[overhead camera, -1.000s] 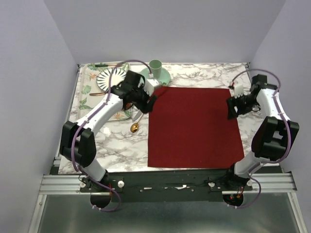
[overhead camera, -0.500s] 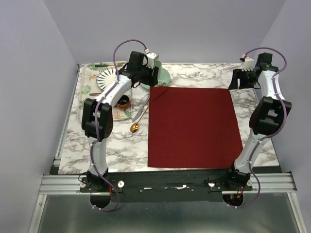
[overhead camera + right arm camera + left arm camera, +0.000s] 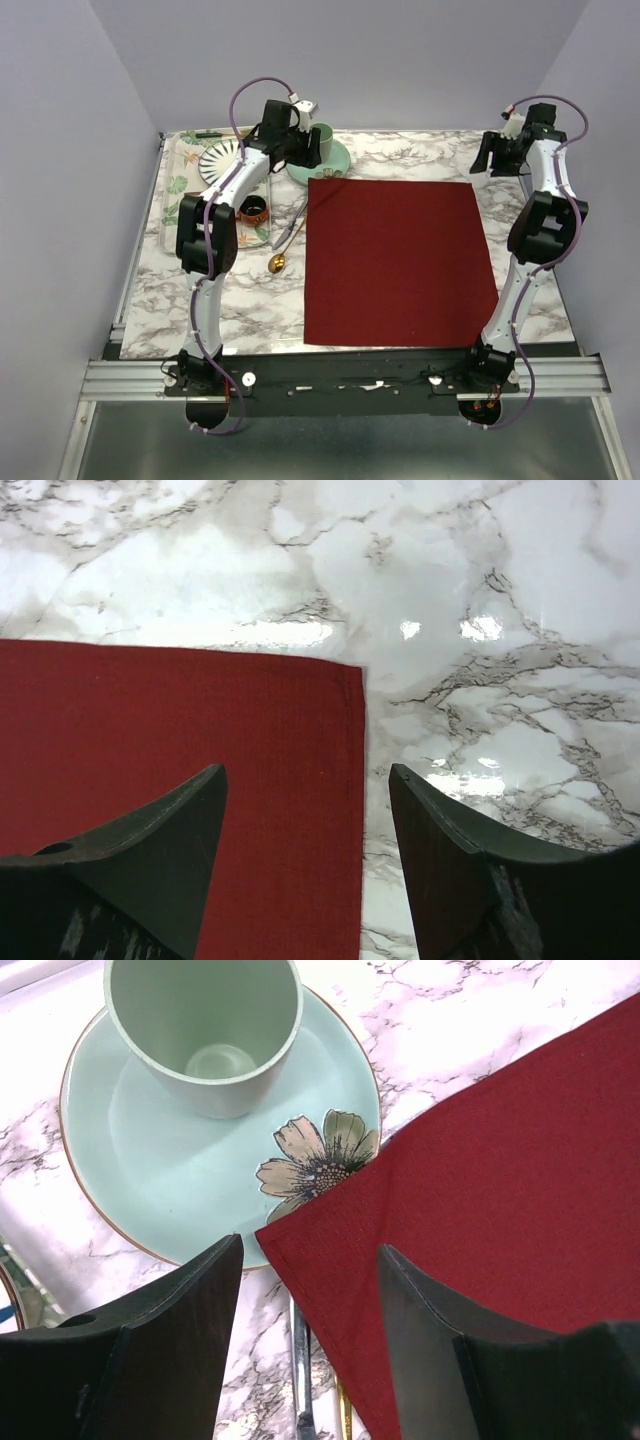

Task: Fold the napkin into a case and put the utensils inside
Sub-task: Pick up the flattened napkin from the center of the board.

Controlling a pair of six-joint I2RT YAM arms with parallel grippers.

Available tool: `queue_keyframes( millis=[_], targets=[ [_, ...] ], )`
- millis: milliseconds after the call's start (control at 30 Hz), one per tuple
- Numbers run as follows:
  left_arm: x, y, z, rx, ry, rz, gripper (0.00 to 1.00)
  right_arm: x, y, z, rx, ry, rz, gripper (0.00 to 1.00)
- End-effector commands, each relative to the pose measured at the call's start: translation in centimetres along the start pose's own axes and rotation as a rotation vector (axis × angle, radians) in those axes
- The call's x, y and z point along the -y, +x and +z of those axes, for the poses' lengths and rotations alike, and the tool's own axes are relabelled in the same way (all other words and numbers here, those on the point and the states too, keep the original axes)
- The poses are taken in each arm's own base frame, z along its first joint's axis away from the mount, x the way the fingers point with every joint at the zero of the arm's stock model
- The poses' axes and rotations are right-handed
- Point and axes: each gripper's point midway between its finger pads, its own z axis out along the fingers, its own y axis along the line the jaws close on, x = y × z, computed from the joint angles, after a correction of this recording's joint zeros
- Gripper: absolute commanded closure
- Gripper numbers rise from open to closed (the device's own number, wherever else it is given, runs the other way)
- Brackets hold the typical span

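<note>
The dark red napkin lies flat and square on the marble table. Its far left corner overlaps the rim of a mint saucer. My left gripper hovers open over that corner, a finger on either side, beside the cup in the top view. My right gripper stands open above the far right corner, seen from above at the table's back right. The silver knife and the gold spoon lie just left of the napkin. The knife's handle shows between the left fingers.
A mint cup stands on the saucer right behind the napkin's corner. A striped plate, a small brown ring-shaped dish and a green-handled utensil sit on a leaf-patterned tray at the left. Walls close in behind and beside.
Both arms have stretched toward the table's far edge. The left gripper went from the napkin's left edge to its far left corner, the right gripper to the far right corner.
</note>
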Motion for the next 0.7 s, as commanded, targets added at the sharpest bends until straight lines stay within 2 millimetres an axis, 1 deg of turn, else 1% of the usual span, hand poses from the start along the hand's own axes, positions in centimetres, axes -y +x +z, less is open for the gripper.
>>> queue_keyframes(
  millis=[0, 33, 100, 133, 200, 233, 267, 300, 367, 433, 567, 633, 667],
  targets=[
    [-0.2, 0.7, 0.5, -0.008, 0.015, -0.024, 0.34, 2.2, 1.9, 2.3, -0.056, 0.103, 0.078, 0.27],
    [-0.2, 0.9, 0.6, -0.013, 0.018, -0.023, 0.34, 2.5, 2.1, 2.7, -0.058, 0.115, 0.08, 0.27],
    [-0.3, 1.2, 0.6, -0.019, 0.016, -0.017, 0.34, 3.4, 1.9, 3.1, -0.043, 0.155, 0.074, 0.28],
    [-0.4, 1.1, 0.6, -0.015, 0.015, -0.015, 0.34, 3.6, 1.6, 3.2, -0.034, 0.159, 0.071, 0.28],
    [-0.5, 1.0, 0.5, -0.015, 0.012, -0.013, 0.34, 4.1, 2.0, 4.1, -0.046, 0.17, 0.07, 0.3],
    [-0.6, 1.1, 0.6, -0.016, 0.013, -0.016, 0.34, 4.0, 1.3, 4.1, -0.034, 0.169, 0.063, 0.31],
    [-0.6, 1.2, 0.6, -0.018, 0.013, -0.016, 0.34, 4.0, 1.3, 4.0, -0.049, 0.169, 0.063, 0.32],
    [-0.6, 1.2, 0.7, -0.019, 0.014, -0.02, 0.34, 4.1, 2.0, 4.9, -0.071, 0.161, 0.066, 0.33],
    [-0.7, 1.2, 0.8, -0.016, 0.013, -0.023, 0.34, 3.7, 1.6, 4.9, -0.078, 0.155, 0.055, 0.34],
    [-0.8, 1.5, 1.0, -0.023, 0.011, -0.035, 0.34, 3.6, 1.9, 5.5, -0.097, 0.151, 0.039, 0.35],
    [-1.0, 1.8, 1.4, -0.028, 0.01, -0.041, 0.34, 2.5, 2.4, 6.2, -0.134, 0.157, -0.009, 0.35],
    [-1.5, 1.9, 1.5, -0.031, -0.002, -0.045, 0.34, 2.8, 2.5, 6.5, -0.144, 0.176, -0.028, 0.35],
    [-1.6, 1.9, 1.5, -0.032, -0.003, -0.05, 0.34, 2.6, 2.8, 6.6, -0.157, 0.173, -0.035, 0.35]
  ],
)
